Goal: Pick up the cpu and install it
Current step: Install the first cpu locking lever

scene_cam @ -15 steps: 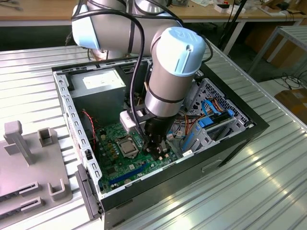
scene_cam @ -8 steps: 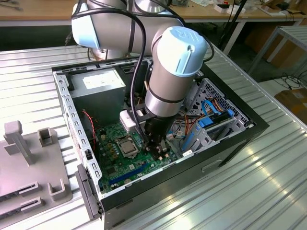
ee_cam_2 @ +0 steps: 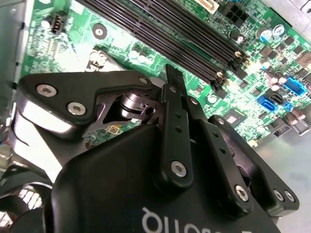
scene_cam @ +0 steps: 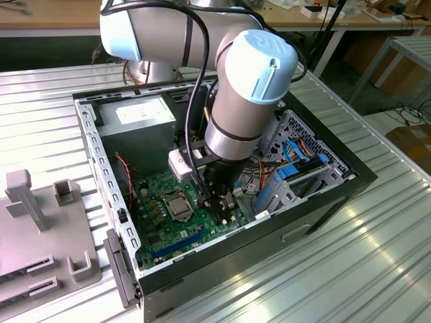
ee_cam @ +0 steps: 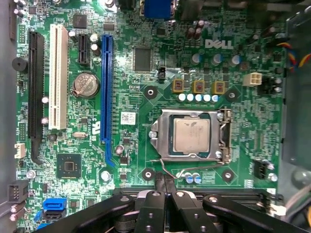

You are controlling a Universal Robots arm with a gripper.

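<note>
The cpu (ee_cam: 192, 137), a small square chip with a dull silver top, lies flat in the metal socket frame (ee_cam: 164, 138) on the green motherboard (ee_cam: 131, 92); in the exterior view the cpu (scene_cam: 178, 205) sits mid-board inside the open computer case (scene_cam: 323, 202). My gripper (ee_cam: 164, 180) hovers low over the board just beside the socket, its black fingertips pressed together close to the thin wire lever (ee_cam: 167, 167) at the frame's edge. Nothing is visibly held. In the second wrist view the gripper (ee_cam_2: 172, 80) points at the board near the memory slots (ee_cam_2: 184, 34).
A blue slot (ee_cam: 106, 87), a white slot (ee_cam: 58, 77) and a coin battery (ee_cam: 86, 85) lie on the board away from the socket. Cables and a drive cage (scene_cam: 296, 175) stand at the exterior view's right. A grey fixture (scene_cam: 40, 229) rests outside the case on the exterior view's left.
</note>
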